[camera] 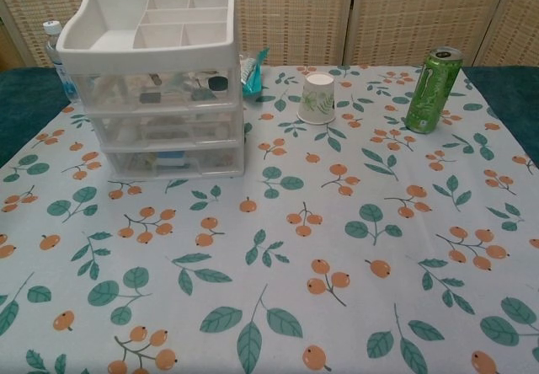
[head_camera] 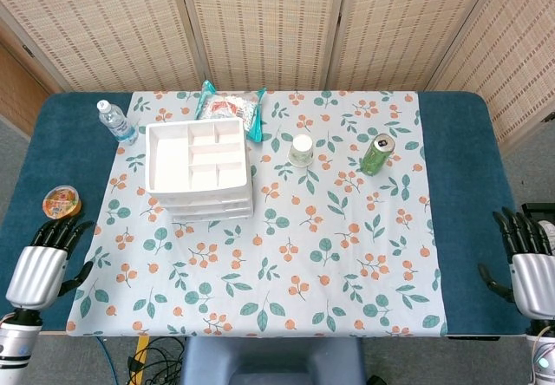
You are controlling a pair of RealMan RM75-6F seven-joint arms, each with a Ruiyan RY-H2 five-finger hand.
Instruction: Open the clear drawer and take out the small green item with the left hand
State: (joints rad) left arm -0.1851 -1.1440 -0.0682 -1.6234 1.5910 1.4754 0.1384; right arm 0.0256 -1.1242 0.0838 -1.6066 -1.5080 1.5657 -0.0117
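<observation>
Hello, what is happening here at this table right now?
Nothing is being handled yet. The left hand and the right hand move open above the near corners of the table, holding nothing. The clear drawer unit stands on the left part of the patterned cloth, all its drawers closed. A paper cup and a green can stand to its right, untouched.

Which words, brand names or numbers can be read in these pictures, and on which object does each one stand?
No text can be read with certainty.
Green can: a pale claw-like mark, no legible letters.
Snack bag: print too blurred to read.
Water bottle: label too small to read.
Paper cup: only a leaf pattern, no words.
Drawer unit: no label visible.
</observation>
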